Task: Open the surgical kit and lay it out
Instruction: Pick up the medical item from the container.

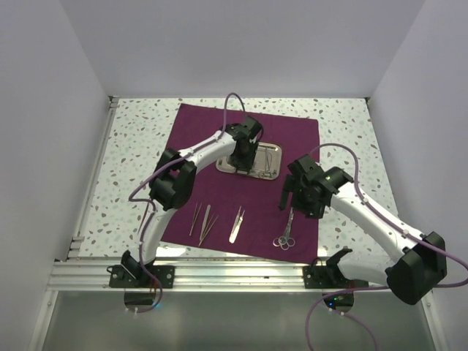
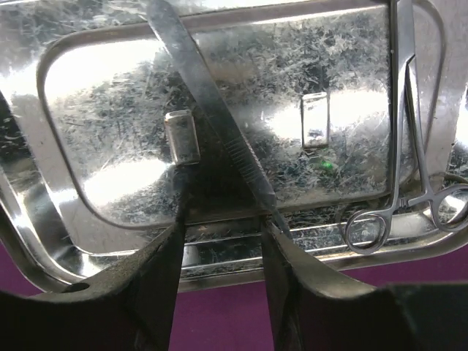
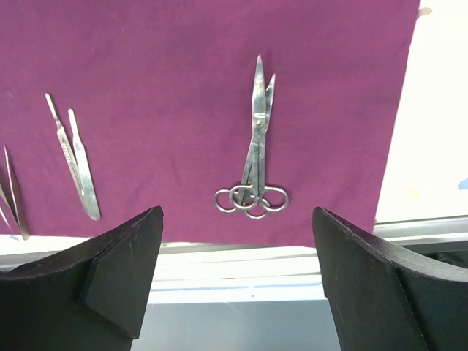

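Maroon cloth (image 1: 292, 139) flat, steel tray (image 1: 272, 172) holding forceps (image 2: 406, 110), tweezers (image 1: 205, 221) and perhaps two scissors (image 3: 256, 153) nearer

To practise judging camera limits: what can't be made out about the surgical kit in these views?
Top view: the left claw covers part of the shiny rectangular steel tray.
Left wrist view: the flat steel handle runs off the top edge.
Right wrist view: thin steel tweezers cut by the left edge.

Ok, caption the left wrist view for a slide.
Left gripper poised over a steel tool in the tray, forceps alongside.
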`<action>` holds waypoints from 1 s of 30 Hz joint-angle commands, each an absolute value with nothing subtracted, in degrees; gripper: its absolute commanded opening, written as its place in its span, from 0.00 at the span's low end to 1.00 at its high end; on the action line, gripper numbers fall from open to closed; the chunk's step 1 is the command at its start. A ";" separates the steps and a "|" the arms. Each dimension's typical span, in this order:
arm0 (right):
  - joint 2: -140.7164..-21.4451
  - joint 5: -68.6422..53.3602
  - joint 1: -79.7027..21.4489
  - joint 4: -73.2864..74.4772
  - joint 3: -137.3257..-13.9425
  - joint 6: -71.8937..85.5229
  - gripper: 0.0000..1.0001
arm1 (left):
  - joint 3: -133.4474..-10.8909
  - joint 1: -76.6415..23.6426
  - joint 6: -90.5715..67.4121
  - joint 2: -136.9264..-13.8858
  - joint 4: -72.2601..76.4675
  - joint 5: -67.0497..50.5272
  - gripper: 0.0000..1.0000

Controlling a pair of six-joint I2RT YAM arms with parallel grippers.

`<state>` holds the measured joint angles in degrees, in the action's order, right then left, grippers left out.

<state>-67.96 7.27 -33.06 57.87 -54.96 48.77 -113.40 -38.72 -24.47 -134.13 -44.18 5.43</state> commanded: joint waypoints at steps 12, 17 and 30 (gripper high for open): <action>-70.66 11.34 -33.13 60.12 -58.89 46.58 0.85 | -109.33 -42.10 -24.78 -130.08 -41.66 7.99 0.50; -70.49 11.60 -33.13 60.29 -58.62 46.76 0.84 | -114.86 -42.19 -25.57 -128.77 -45.53 10.19 0.50; -70.93 12.66 -33.14 61.00 -59.59 45.70 0.84 | -115.75 -42.19 -26.28 -133.59 -45.79 10.46 0.50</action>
<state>-71.00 10.87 -33.06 60.01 -57.56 46.41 -115.18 -42.15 -25.08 -132.57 -45.76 9.39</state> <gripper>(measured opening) 0.839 0.506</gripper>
